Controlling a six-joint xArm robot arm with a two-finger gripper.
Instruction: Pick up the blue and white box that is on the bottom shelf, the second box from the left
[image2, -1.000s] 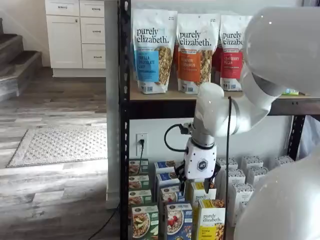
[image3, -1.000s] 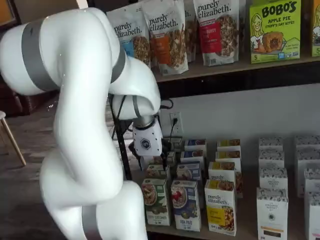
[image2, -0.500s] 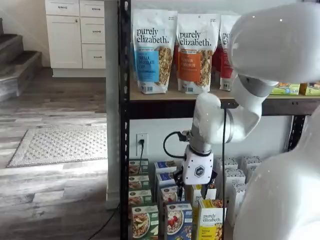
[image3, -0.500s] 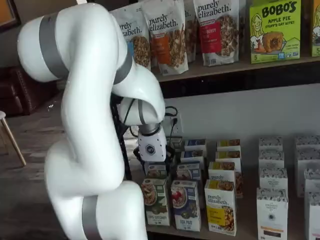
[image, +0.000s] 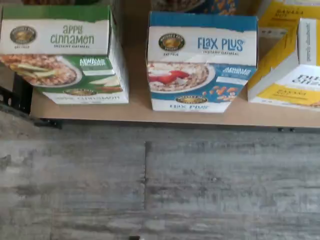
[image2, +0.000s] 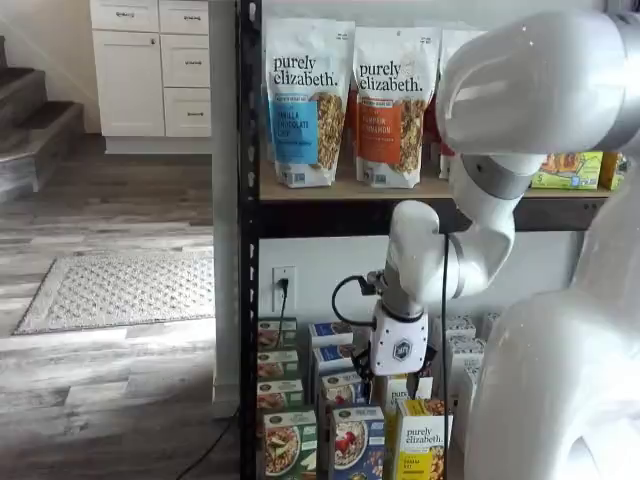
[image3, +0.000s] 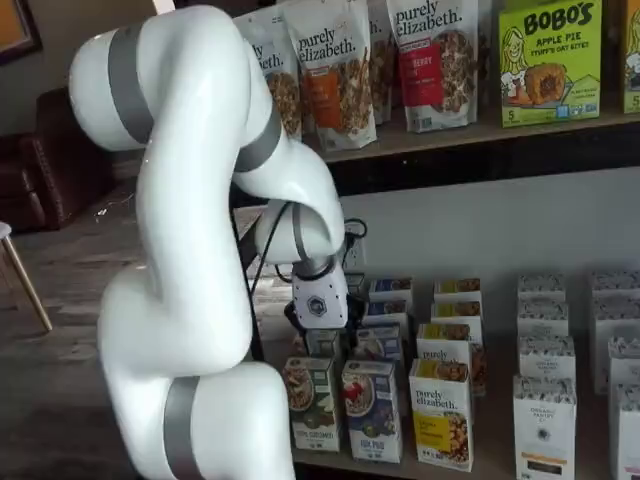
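In the wrist view I read three front cartons on the bottom shelf (image: 150, 116): one green "apple cinnamon" carton (image: 64, 52), one blue and white box (image: 201, 61) marked "FLAX PLUS", and one yellow carton (image: 287, 60). The blue and white box stands at the shelf's front edge between the other two. My tool (image2: 398, 375) hangs above the second row of cartons; I cannot tell whether its fingers are parted, and it holds nothing visible.
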